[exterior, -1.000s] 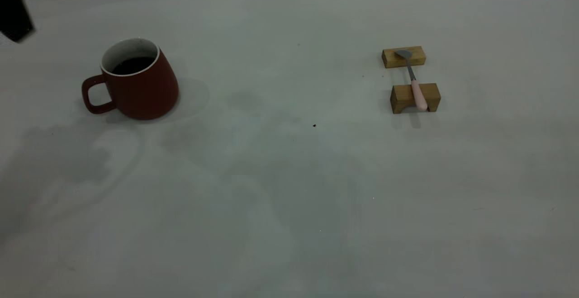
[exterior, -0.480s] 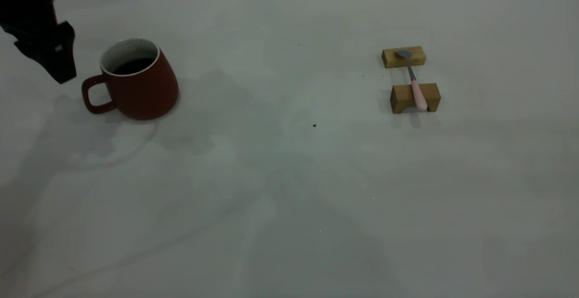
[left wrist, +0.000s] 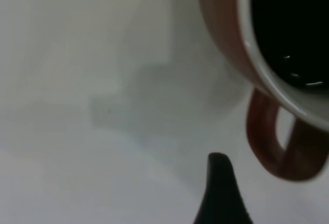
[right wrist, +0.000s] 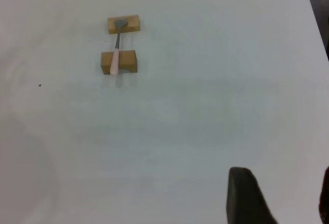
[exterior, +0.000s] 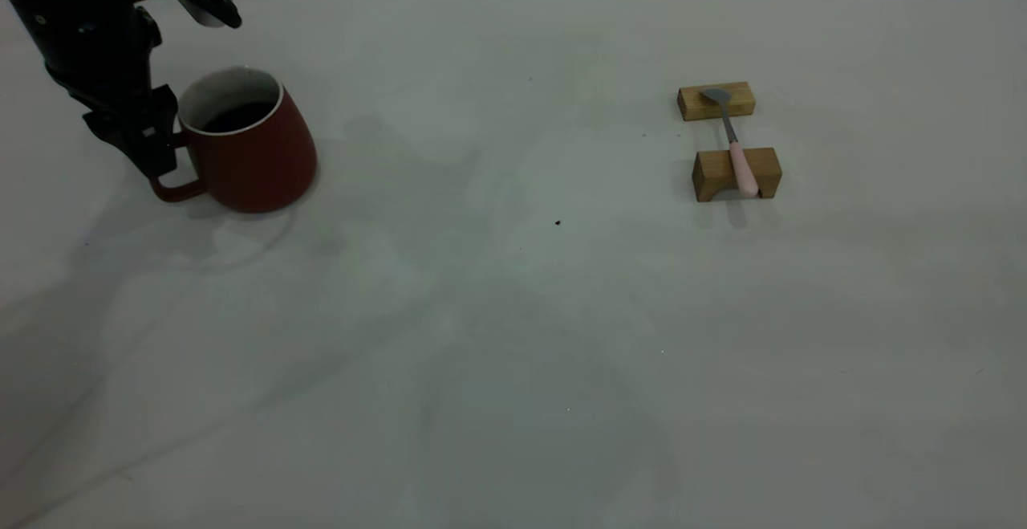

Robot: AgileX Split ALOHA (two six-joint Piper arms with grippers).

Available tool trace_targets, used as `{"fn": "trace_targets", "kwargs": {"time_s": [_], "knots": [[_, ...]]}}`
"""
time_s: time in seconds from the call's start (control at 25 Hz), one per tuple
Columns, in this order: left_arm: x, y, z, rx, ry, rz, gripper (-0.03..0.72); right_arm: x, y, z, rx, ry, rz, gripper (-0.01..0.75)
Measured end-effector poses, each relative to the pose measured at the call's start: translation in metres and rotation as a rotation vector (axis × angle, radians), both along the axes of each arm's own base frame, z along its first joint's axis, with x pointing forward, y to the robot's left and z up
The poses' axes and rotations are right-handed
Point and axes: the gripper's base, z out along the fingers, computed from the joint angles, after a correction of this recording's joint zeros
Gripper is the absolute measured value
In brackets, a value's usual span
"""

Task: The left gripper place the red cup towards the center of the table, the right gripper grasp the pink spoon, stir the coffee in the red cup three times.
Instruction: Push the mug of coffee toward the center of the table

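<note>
While the left gripper [exterior: 156, 156] angles down beside the red cup's [exterior: 257, 152] handle, its jaws are still wide open.

Two tan wooden blocks sit well right of the table's middle, one behind the other with a gap between. The far block [exterior: 716, 101] is a low flat bar. The near block [exterior: 736, 173] is taller, with an arched notch underneath.
</note>
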Motion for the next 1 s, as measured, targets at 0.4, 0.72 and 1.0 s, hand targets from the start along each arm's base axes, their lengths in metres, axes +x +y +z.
{"fn": "trace_targets", "kwargs": {"time_s": [0.4, 0.72, 1.0], "knots": [[0.006, -0.014, -0.01, 0.001, -0.039, -0.065, 0.47, 0.0, 0.0, 0.0, 0.0, 0.0, 0.0, 0.388], [0.003, -0.047, -0.01, -0.001, -0.057, -0.148, 0.296, 0.0, 0.0, 0.0, 0.0, 0.0, 0.0, 0.388], [-0.004, -0.086, -0.01, -0.014, -0.065, -0.186, 0.255, 0.0, 0.0, 0.0, 0.0, 0.0, 0.0, 0.388]]}}
